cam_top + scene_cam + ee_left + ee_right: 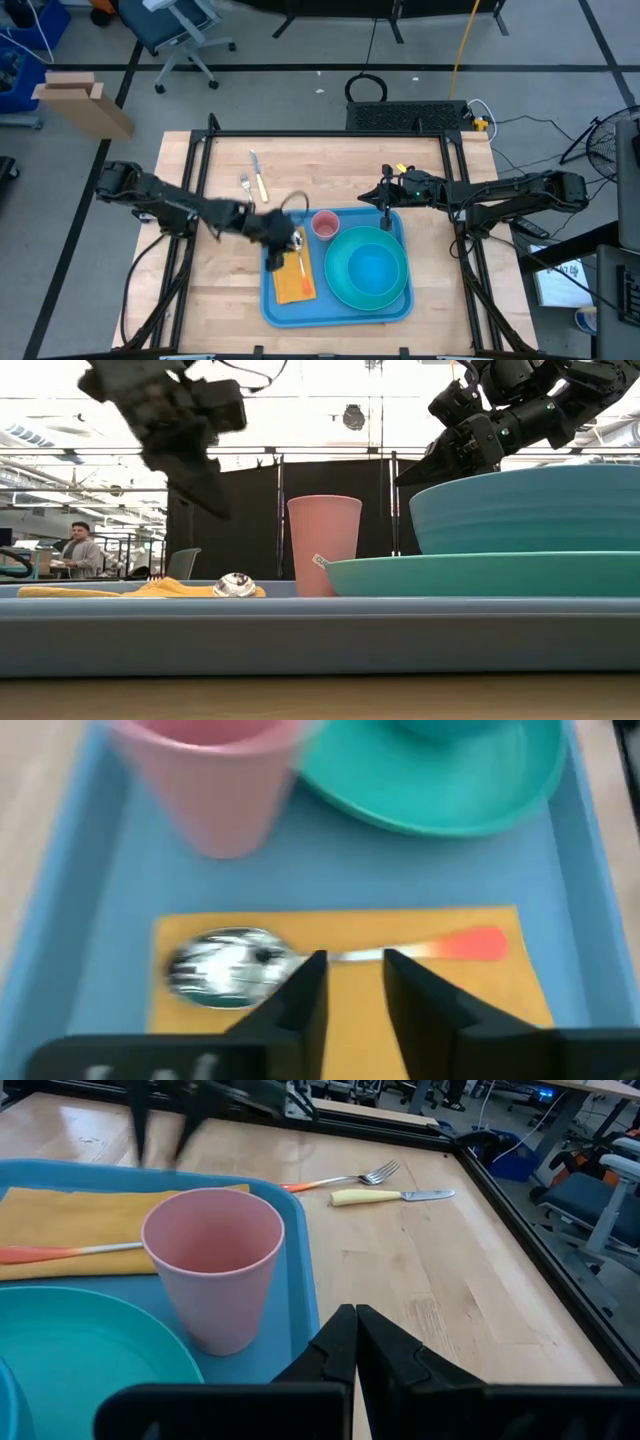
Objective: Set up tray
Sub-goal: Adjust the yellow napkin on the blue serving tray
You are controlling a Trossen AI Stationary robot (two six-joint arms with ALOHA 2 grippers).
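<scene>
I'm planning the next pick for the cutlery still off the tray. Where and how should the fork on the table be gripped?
Grip the fork across its orange handle, coming straight down from above. It lies flat on the table beside the knife, so only a top-down pinch across the narrow handle seems workable; the tines look too thin.

The tray point(338, 312), a large flat rectangular blue plastic unit with rounded corners and a raised rim, lies flat on the wooden tabletop point(220, 280) toward its near centre, long sides parallel to the tabletop's front edge.
</scene>
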